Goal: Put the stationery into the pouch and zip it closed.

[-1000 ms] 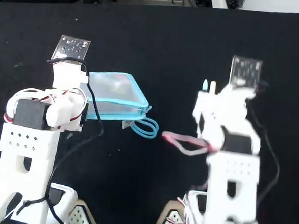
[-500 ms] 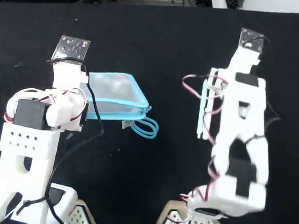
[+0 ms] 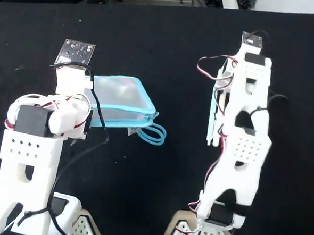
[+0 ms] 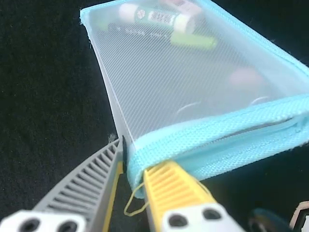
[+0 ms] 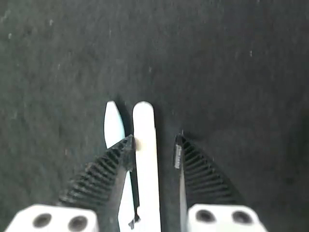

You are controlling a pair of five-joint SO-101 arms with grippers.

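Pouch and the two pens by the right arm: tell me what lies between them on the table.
In the high view, the pouch's blue zip loop pokes into that gap; from there to the two pens it is bare black table.

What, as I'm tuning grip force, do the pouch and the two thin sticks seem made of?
Pouch: translucent fine-ribbed mesh, probably plastic or nylon, contents showing through; blue edging looks woven fabric. White stick and pale blue stick: smooth, even, matte surfaces, probably plastic, though unsure.
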